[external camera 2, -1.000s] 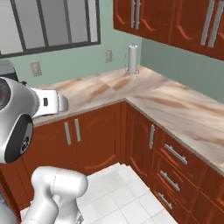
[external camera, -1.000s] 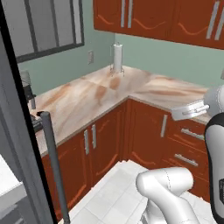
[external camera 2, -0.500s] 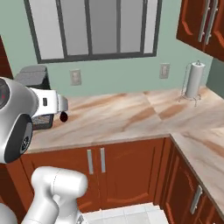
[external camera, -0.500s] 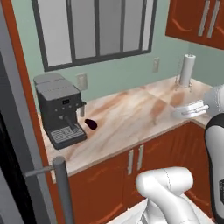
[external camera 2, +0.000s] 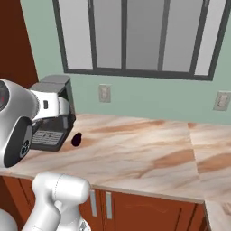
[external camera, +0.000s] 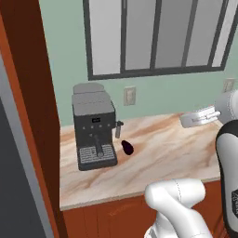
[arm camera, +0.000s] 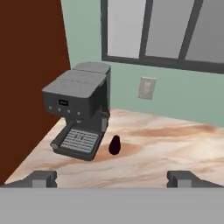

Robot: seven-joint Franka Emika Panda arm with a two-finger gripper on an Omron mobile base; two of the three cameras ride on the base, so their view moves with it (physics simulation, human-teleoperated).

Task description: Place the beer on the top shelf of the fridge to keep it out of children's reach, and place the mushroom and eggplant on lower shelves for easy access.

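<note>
- We find even, bright, diffuse light in all views, with no glare.
- Shadows are soft and faint: none can be seen under the eggplant (external camera: 127, 147) on the bench (external camera: 158, 158).
- Rendering is slightly soft and low in detail; we see no edge distortion.

The robot's arm hides part of the coffee machine (external camera 2: 53, 131).

A smooth, marble-like surface (external camera: 176, 153) is seen; the coffee machine (external camera: 94, 125) looks matt grey, perhaps plastic; the eggplant (external camera: 127, 147) appears matt; the cabinet fronts (external camera 2: 149, 212) look like polished wood.
</note>
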